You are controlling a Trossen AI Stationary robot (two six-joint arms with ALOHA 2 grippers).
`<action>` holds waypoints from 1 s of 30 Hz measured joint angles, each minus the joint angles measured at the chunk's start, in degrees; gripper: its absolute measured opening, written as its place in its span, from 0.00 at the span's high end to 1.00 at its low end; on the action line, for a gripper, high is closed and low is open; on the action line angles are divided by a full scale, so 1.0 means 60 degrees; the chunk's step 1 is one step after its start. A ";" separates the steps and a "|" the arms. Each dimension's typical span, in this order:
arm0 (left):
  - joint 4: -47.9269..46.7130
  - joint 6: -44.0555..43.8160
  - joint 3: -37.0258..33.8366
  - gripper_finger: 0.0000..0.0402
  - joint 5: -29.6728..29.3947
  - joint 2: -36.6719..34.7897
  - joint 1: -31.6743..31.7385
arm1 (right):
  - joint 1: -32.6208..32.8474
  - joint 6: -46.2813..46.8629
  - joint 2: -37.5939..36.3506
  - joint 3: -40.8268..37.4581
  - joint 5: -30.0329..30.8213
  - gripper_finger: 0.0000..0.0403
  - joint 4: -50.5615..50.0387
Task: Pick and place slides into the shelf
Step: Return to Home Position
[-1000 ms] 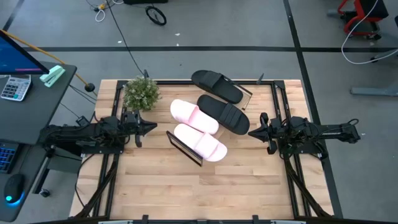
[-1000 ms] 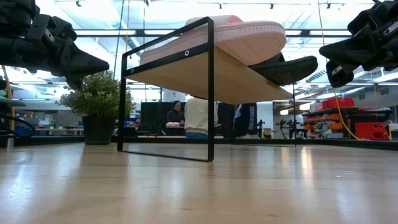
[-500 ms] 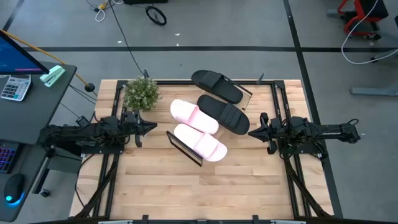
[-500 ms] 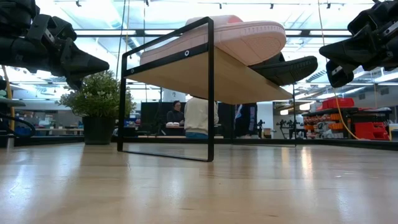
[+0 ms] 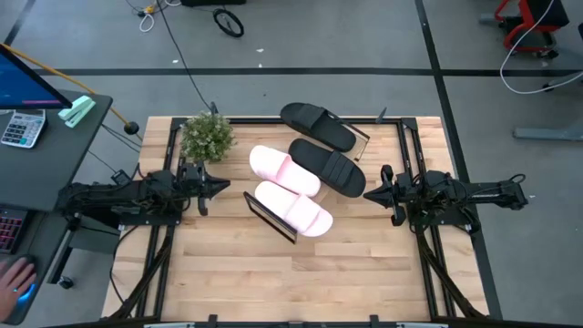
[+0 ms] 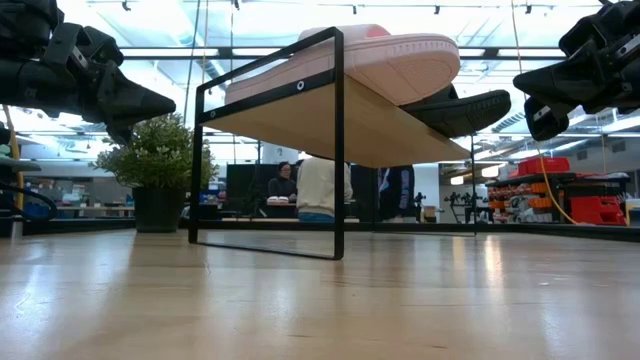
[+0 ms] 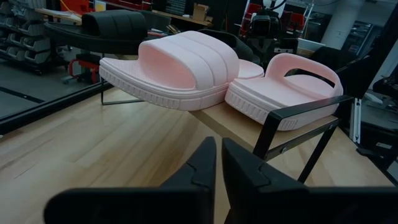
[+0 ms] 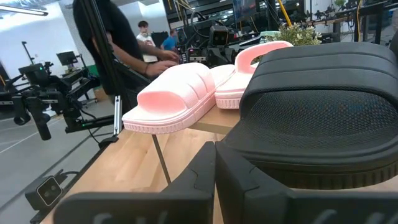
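Observation:
All four slides lie sole-down across the shelf, a light-wood board on black end frames that runs slantwise over the table's middle. From its near-left end to its far-right end they are pink, pink, black and black. My left gripper hovers shut left of the shelf, pointing at the pink slides. My right gripper hovers shut to the right of the shelf, close to a black slide. Neither touches anything.
A potted plant stands at the table's far left, just beyond my left arm. Bare tabletop lies on the near side of the shelf. A desk with a calculator stands off the table's left, where a person's hand shows. People stand in the room beyond.
A person's hand has come into view at the desk left of the table. Both arms and the slides have kept still.

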 joint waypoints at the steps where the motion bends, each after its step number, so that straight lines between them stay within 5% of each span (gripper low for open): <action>1: -0.0001 0.0003 0.0000 0.93 0.0000 0.0000 0.0002 | 0.0001 0.0004 0.0000 0.0000 -0.0002 0.97 0.0000; 30: -0.0002 0.0003 0.0000 0.92 0.0000 -0.0001 -0.0001 | 0.0000 0.0002 0.0000 0.0000 0.0000 0.97 0.0000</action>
